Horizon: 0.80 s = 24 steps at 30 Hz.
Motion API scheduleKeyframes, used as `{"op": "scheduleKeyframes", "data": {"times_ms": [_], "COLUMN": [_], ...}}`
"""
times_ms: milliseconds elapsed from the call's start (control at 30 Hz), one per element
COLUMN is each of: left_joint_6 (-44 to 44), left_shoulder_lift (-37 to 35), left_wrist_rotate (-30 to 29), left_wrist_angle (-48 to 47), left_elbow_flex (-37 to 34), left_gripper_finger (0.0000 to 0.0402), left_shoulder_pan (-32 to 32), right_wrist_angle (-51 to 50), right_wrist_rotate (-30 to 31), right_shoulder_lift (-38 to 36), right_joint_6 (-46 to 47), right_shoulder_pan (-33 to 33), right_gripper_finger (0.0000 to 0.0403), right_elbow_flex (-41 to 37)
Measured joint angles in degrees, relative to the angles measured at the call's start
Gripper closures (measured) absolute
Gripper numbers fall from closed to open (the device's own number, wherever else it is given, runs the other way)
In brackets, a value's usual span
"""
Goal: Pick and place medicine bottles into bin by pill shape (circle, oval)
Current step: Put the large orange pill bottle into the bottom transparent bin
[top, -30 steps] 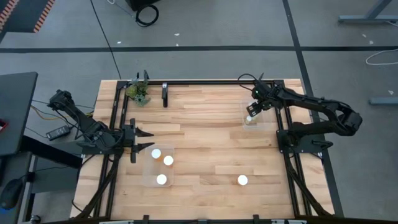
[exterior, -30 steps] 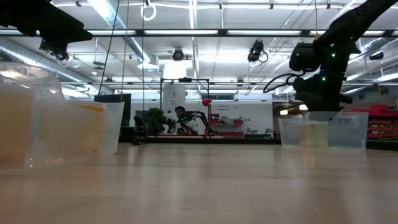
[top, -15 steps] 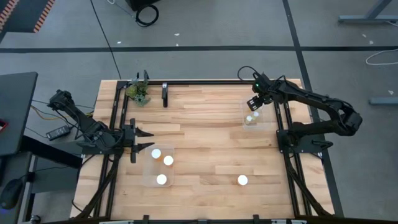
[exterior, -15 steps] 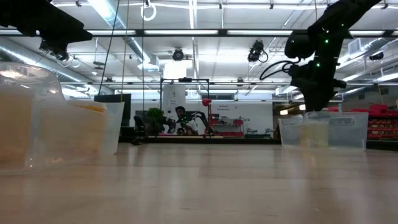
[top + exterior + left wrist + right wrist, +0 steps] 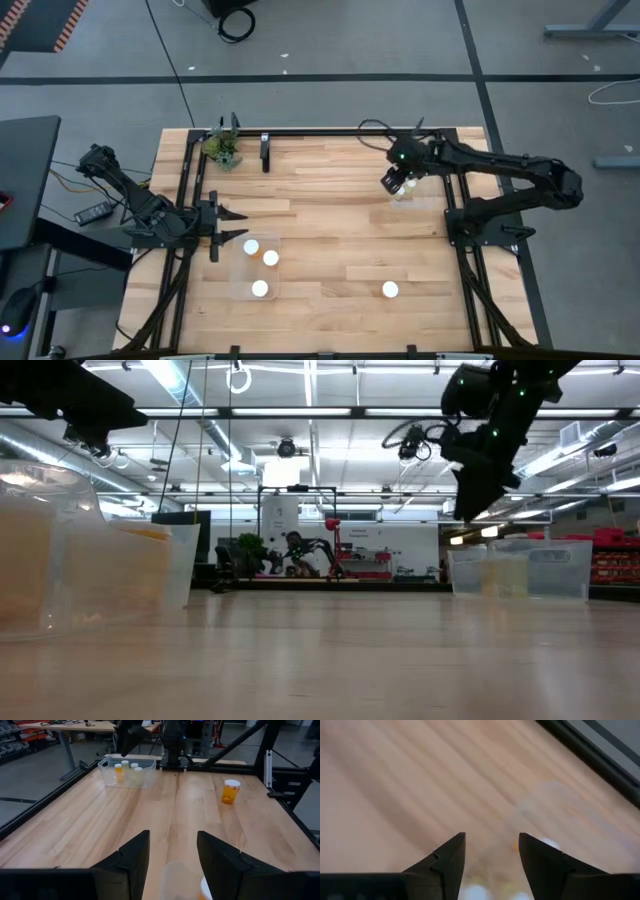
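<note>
My right gripper (image 5: 391,183) is open and empty, high over the left edge of the clear right bin (image 5: 426,196); it also shows in the low view (image 5: 470,508) and in its own wrist view (image 5: 491,854). That bin holds several amber bottles with white caps (image 5: 119,770). My left gripper (image 5: 238,226) waits open and empty at the far-left corner of the clear left bin (image 5: 237,272), which holds three bottles (image 5: 270,258). One bottle (image 5: 390,290) stands upright on the table near the front edge; it also shows in the left wrist view (image 5: 230,791).
A small green plant (image 5: 222,150) and a black post (image 5: 265,152) stand at the table's far left. A black frame runs along the table's edges. Bare wood lies between the two bins.
My right gripper has risen out of the right bin and gone a little toward the table's left edge, with nothing between its fingers now. The bottles and the left arm have kept still.
</note>
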Motion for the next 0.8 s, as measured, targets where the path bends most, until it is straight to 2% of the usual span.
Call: {"op": "scheduleKeyframes", "data": {"times_ms": [300,433,633,800], "left_joint_6": [-0.67,-0.24,-0.17,-0.16], "left_shoulder_lift": [0.0,0.0,0.0,0.0], "left_wrist_rotate": [2.52,2.52,2.52,2.51], "left_wrist_angle": [0.01,-0.01,-0.59,-0.57], "left_elbow_flex": [0.0,0.0,0.0,0.0], "left_gripper_finger": [0.023,0.0228,0.023,0.0228], "left_shoulder_pan": [0.0,0.01,0.0,0.01], "right_wrist_angle": [11.27,14.62,15.93,12.62], "right_wrist_rotate": [-0.12,2.49,4.79,6.89], "right_shoulder_lift": [0.56,2.63,8.13,14.92], "right_joint_6": [9.12,13.32,21.38,24.09], "right_shoulder_pan": [18.75,27.93,38.78,46.43], "right_gripper_finger": [0.0212,0.0212,0.0212,0.0212], "right_elbow_flex": [0.02,0.02,0.9,7.25]}}
